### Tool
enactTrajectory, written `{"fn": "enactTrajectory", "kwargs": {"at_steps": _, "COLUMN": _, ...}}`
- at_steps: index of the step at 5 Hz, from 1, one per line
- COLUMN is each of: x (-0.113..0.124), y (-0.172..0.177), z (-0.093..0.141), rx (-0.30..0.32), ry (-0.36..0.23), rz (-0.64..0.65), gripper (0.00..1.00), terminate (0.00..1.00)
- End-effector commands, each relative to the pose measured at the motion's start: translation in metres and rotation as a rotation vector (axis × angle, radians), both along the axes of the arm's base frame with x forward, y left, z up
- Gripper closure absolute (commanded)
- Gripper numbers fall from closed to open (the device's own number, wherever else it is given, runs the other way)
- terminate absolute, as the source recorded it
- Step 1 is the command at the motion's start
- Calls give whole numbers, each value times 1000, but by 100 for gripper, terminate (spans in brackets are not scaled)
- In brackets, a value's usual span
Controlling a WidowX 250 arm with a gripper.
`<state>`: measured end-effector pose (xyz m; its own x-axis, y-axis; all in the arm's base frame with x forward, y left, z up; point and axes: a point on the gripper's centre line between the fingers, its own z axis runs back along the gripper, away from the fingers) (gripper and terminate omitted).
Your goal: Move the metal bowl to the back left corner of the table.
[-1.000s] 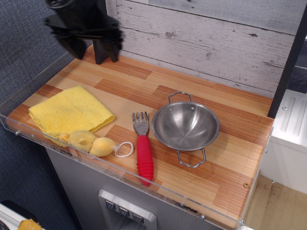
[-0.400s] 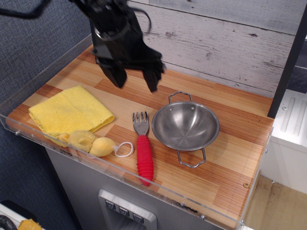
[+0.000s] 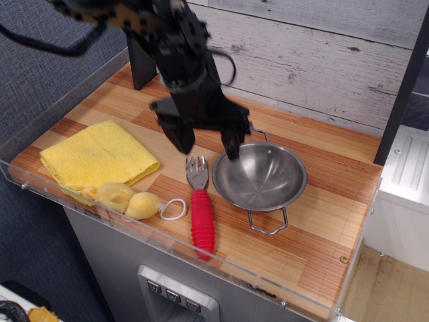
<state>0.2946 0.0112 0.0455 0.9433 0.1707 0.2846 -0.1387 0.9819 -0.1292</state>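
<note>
The metal bowl (image 3: 261,178) is shiny and round with two wire loop handles. It sits upright on the wooden table (image 3: 322,231), right of centre. My black gripper (image 3: 208,146) hangs open just over the bowl's left rim. One finger (image 3: 232,143) points at the rim's far-left part, the other (image 3: 181,139) stands left of it above the fork. It holds nothing. The bowl's far handle is partly hidden behind the finger.
A fork with a red handle (image 3: 200,208) lies just left of the bowl. A folded yellow cloth (image 3: 97,154) and a yellow plush toy (image 3: 127,200) lie at the front left. A black post (image 3: 139,64) stands at the back left corner. A clear acrylic rim (image 3: 167,245) edges the front.
The gripper has come from the back left corner, moving right, forward and down, to just over the bowl's left rim. The bowl and other things have not moved.
</note>
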Motion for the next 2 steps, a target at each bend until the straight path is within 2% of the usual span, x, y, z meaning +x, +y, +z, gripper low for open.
{"fn": "enactTrajectory", "kwargs": {"at_steps": 1, "x": -10, "y": -7, "z": -13, "rx": 36, "ry": 6, "rz": -25, "gripper": 0, "terminate": 0}}
{"fn": "enactTrajectory", "kwargs": {"at_steps": 2, "x": -11, "y": 0, "z": -28, "rx": 73, "ry": 24, "rz": -42, "gripper": 0, "terminate": 0}}
